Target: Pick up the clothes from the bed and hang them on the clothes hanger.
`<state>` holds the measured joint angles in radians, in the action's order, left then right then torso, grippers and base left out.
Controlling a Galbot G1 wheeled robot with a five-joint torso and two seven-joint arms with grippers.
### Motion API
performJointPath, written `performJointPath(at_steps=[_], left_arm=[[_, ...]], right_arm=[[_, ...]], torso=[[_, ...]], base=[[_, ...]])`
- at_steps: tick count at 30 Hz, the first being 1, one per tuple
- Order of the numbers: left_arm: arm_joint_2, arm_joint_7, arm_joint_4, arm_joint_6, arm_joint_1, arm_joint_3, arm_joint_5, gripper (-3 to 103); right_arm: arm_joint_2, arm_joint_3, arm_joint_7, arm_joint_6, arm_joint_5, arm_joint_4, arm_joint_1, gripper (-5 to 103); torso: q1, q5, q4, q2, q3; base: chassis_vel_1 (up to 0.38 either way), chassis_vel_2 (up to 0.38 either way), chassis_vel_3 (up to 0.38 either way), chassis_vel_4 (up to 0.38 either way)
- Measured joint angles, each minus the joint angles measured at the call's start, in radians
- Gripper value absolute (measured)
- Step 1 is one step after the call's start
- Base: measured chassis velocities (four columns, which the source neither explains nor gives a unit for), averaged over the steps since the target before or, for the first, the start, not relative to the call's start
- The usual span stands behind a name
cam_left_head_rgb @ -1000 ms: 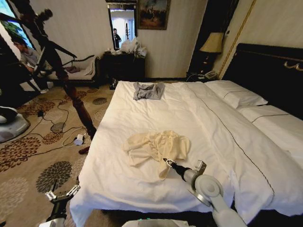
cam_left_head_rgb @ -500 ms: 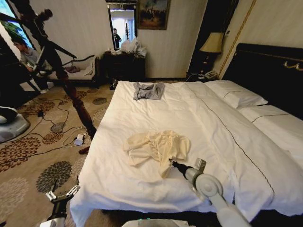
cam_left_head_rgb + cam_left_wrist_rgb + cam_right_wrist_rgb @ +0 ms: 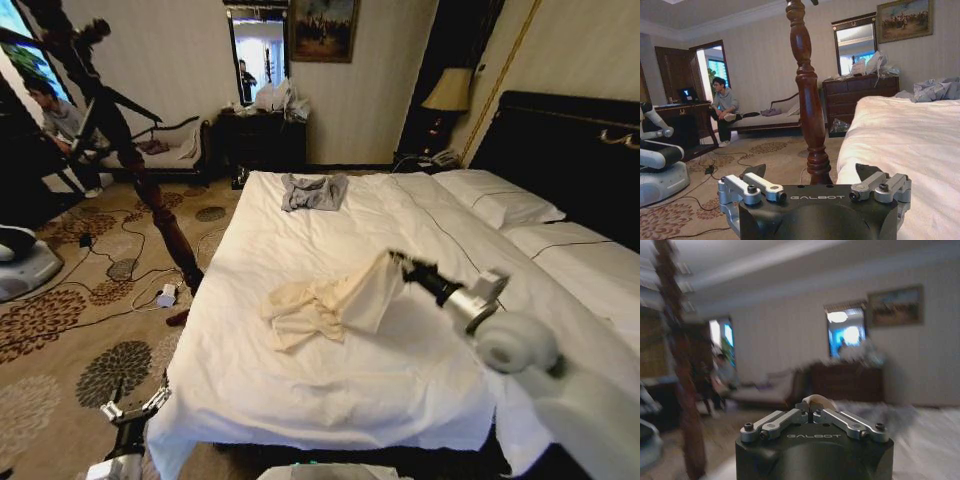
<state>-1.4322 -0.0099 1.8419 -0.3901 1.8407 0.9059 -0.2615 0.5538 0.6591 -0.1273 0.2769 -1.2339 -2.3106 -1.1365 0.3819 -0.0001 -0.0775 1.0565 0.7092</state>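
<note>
The cream clothes (image 3: 318,305) lie crumpled in the middle of the white bed (image 3: 330,400). My right gripper (image 3: 400,262) is shut on one fold of them and holds that fold stretched up above the sheet, while the other part still rests on the bed. In the right wrist view a bit of the cream clothes (image 3: 815,400) pokes out between the shut fingers of the right gripper (image 3: 812,409). My left gripper (image 3: 133,408) hangs open and idle low beside the bed's foot corner; the left gripper (image 3: 811,172) holds nothing. I cannot make out the clothes hanger.
A small grey folded garment (image 3: 313,192) lies at the bed's far end. The tall dark wooden coat stand (image 3: 160,215) (image 3: 807,100) rises from the carpet left of the bed, close ahead of my left gripper. Cables (image 3: 130,275) trail over the carpet.
My right gripper shut on the near edge of the shirt, then rose and swung right and away from me, pulling a fold of it up off the sheet. The left arm stayed put.
</note>
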Motion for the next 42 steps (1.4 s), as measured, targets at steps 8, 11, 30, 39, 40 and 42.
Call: performJointPath(at_steps=[8, 11, 30, 39, 40, 42], left_arm=[[0.007, -0.003, 0.004, 0.000, -0.009, -0.009, -0.006, 100], [0.008, -0.003, 0.008, 0.000, -0.008, -0.011, -0.007, 100], [0.015, -0.003, 0.061, -0.013, 0.026, -0.013, -0.004, 100], [-0.001, -0.002, 0.103, 0.014, 0.030, -0.023, 0.001, 100], [-0.002, -0.002, 0.113, 0.019, 0.029, -0.023, -0.001, 100], [-0.003, -0.002, 0.120, 0.023, 0.029, -0.022, -0.003, 100]], right_arm=[[-0.172, 0.098, 0.005, -0.062, -0.219, -0.039, 0.112, 0], [-0.224, 0.094, 0.003, -0.073, -0.294, -0.028, 0.192, 0], [-0.191, 0.004, -0.096, -0.053, -0.319, -0.044, 0.210, 0], [-0.025, -0.338, -0.260, 0.075, -0.214, -0.021, 0.198, 0], [-0.014, -0.389, -0.257, 0.080, -0.193, 0.004, 0.204, 0], [-0.004, -0.425, -0.250, 0.080, -0.173, 0.027, 0.207, 0]], torso=[[0.000, 0.0002, -0.0004, 0.000, 0.000], [0.000, 0.0000, -0.0002, 0.000, 0.000], [0.000, 0.0000, -0.0005, 0.000, 0.000], [0.000, -0.0002, -0.0003, 0.000, 0.000], [0.000, -0.0002, -0.0002, 0.000, 0.000], [0.000, -0.0003, -0.0003, 0.000, 0.000]], base=[[0.000, 0.000, 0.000, 0.000], [0.000, 0.000, 0.000, 0.000], [0.000, 0.000, 0.000, 0.000], [0.000, 0.000, 0.000, 0.000], [0.000, 0.000, 0.000, 0.000], [0.000, 0.000, 0.000, 0.000]])
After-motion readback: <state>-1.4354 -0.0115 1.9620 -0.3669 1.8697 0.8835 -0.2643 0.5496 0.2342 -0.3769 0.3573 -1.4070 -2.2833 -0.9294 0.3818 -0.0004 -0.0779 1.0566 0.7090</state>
